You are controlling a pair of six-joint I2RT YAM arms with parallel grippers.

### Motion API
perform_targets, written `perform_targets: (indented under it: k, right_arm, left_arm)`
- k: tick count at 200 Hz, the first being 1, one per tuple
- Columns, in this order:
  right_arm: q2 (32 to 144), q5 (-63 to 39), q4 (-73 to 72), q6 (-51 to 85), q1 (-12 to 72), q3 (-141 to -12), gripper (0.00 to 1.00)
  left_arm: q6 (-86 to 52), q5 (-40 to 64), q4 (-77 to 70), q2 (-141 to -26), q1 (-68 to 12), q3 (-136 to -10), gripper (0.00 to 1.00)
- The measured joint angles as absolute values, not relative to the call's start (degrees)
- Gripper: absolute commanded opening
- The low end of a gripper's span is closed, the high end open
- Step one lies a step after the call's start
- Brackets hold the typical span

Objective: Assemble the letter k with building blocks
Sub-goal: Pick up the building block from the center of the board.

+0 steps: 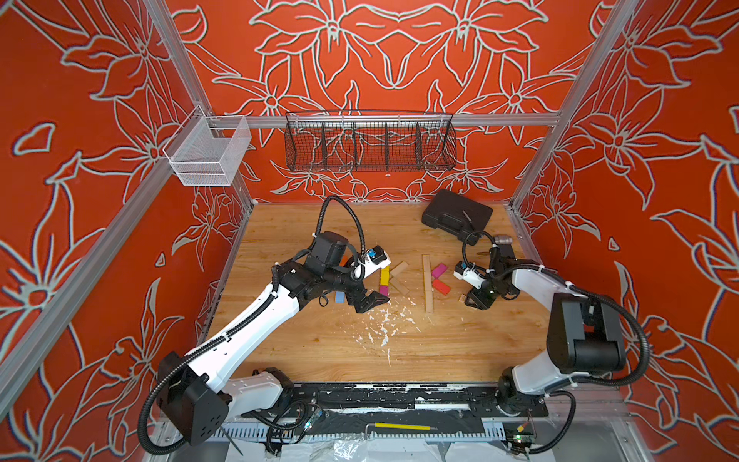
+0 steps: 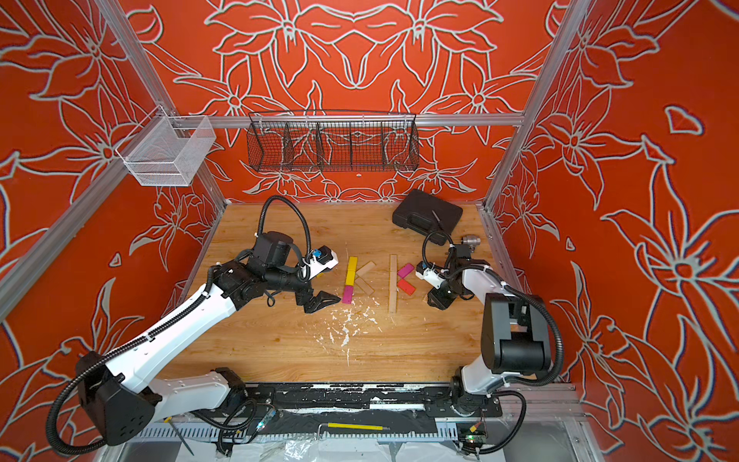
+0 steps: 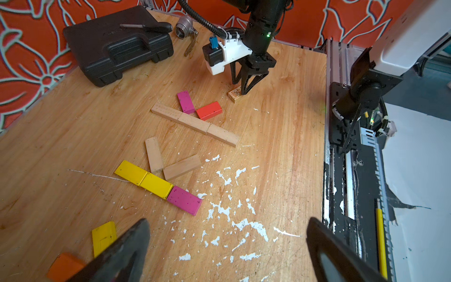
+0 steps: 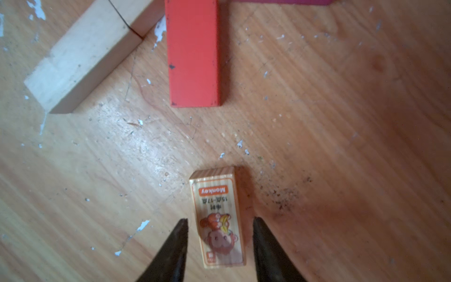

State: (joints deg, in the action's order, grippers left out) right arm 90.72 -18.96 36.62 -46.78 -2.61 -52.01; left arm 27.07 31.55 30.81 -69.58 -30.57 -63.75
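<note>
- Two loose building blocks, a yellow block point(image 3: 103, 236) and an orange block point(image 3: 64, 266), are lying closest to your left pincer point(image 1: 372, 303). That pincer is hanging over the counter point(image 1: 460, 352), spread wide and gripping nothing.
- A light blue block point(image 1: 340, 297) is lying just beside that arm in a top view.
- Beyond some white flecks, two more yellow blocks point(image 3: 156, 185) and a magenta block point(image 3: 184, 200) are lying end to end as a stem. Two slanting wood blocks point(image 3: 181, 167) are fanning out from its middle.
- Farther along, you are seeing a wooden row point(image 3: 195, 124) of three plain blocks lying end to end. A second magenta block point(image 3: 185, 102) and a red block point(image 3: 209, 110) are angling off it, meeting at the row.
- Your right pincer point(image 3: 241, 88) is pointing down at the printed block point(image 4: 218, 214), which is lying flat on the counter near the red block but apart from it. The jaws are standing either side of it with a thin gap showing on each side, so nothing is being clenched yet.
- At the back, a black case point(image 1: 456, 214) is lying with a silver fitting point(image 1: 503, 240) beside it.
</note>
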Motion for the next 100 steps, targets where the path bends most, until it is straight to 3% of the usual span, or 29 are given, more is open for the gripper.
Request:
perform_targets:
  k: [57, 80, 100]
  right_arm:
    - [92.07, -18.87, 37.04, -48.47, -2.13, -52.66, 0.32]
    - [92.07, -18.31, 36.97, -48.88, -1.83, -52.66, 0.46]
    - [92.18, -17.91, 37.23, -49.45, -1.56, -52.66, 0.48]
  left_arm:
    - [30.17, 29.58, 32.49, -69.01, -31.14, -63.72, 0.97]
    - [31.22, 29.65, 32.21, -66.57, -32.12, -62.26, 0.98]
    - [31.73, 29.61, 32.05, -64.4, -32.62, -60.34, 0.98]
